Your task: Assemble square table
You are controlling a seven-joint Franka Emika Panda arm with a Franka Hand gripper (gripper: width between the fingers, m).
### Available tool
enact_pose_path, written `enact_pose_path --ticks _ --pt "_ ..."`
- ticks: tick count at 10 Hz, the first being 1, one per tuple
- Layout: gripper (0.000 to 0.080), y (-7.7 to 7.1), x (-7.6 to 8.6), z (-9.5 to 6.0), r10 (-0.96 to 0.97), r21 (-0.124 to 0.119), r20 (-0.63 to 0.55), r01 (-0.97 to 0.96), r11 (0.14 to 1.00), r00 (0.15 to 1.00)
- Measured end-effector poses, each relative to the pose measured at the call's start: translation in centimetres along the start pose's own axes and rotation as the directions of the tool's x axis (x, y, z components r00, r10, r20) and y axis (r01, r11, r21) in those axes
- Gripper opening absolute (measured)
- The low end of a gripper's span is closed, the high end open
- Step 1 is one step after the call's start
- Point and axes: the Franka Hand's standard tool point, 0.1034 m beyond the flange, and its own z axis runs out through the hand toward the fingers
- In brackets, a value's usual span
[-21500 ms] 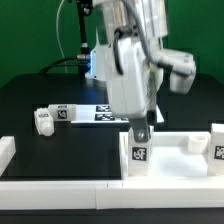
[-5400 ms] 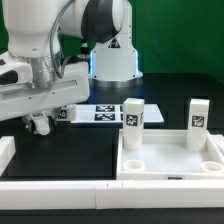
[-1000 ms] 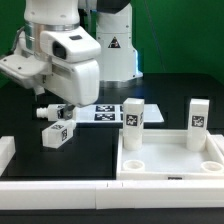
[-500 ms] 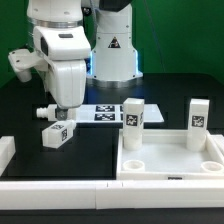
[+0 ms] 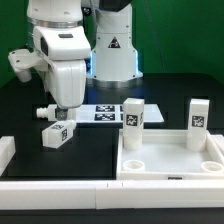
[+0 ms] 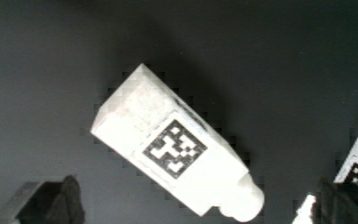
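The square table top (image 5: 168,168), a white rimmed slab, lies at the exterior view's right. Two tagged white legs (image 5: 133,126) (image 5: 199,125) stand upright in its far corner sockets. A third leg (image 5: 57,135) lies loose on the black table; in the wrist view it (image 6: 167,140) lies diagonally, tag up. A fourth leg (image 5: 45,114) lies just behind it. My gripper (image 5: 59,113) hangs a little above the third leg. In the wrist view my gripper (image 6: 197,205) is open, its dark fingers (image 6: 51,202) wide apart on either side of the leg's end and apart from it.
The marker board (image 5: 103,112) lies flat behind the legs, near the robot base. A long white bar (image 5: 60,187) runs along the front edge and a white block (image 5: 5,152) sits at the left. A white tagged piece (image 6: 357,162) shows at the wrist view's edge.
Over the last second my wrist swung from tilted to upright above the lying leg. It has held still for the last half second. The legs have not moved.
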Motion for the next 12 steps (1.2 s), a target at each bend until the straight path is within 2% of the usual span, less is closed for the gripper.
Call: enact_pose_path --ticks 1,2,5,6,9,10,11,12 --pt "0.0649 0.0 0.0 0.0 0.0 0.0 0.0 0.0 1.0 1.0" --pt "0.0649 0.4 0.2 -0.1 0.256 -0.002 -0.001 -0.256 0.967 0.967" --pt "0.0649 0.7 0.6 0.0 0.572 -0.004 -0.008 -0.572 0.82 0.82" --pt "0.0649 0.5 1.2 0.7 0.57 -0.009 -0.012 -0.57 0.822 0.822" --pt "0.0649 0.5 1.1 0.6 0.584 -0.006 -0.014 -0.584 0.812 0.812" --pt "0.0649 1.0 1.1 0.0 0.758 -0.009 -0.026 -0.758 0.652 0.652" --pt "0.0649 1.7 1.2 -0.3 0.889 0.001 -0.037 -0.89 0.457 0.456" --pt "0.0649 2.2 1.5 -0.3 0.964 0.028 -0.036 -0.964 0.264 0.263"
